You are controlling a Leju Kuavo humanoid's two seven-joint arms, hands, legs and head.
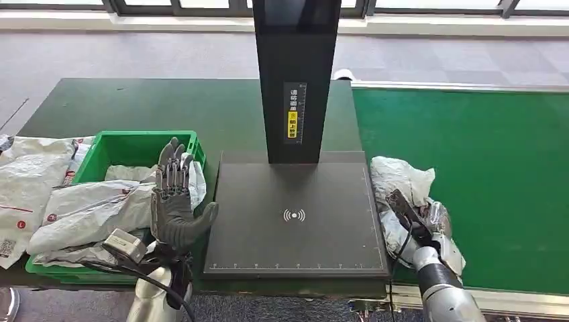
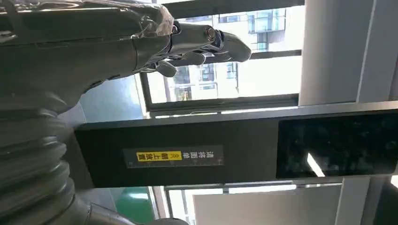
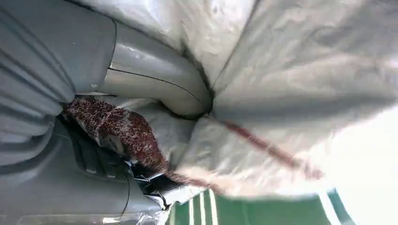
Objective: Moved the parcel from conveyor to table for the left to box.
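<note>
The right hand has its fingers clamped on the crumpled white plastic parcel on the green conveyor; the left hand waits, fingers apart; the slippery film may slide out during the lift

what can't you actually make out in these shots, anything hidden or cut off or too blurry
- Right hand, head view: its fingers sink into the crumpled parcel, so the grip itself is hidden.
- Parcel, right wrist view: too close and blurred; its label cannot be read.
- Green crate, head view: the bags piled in it hide its floor, and the left hand covers part of it.
- Black scanner post, head view: cut off by the top edge.
</note>
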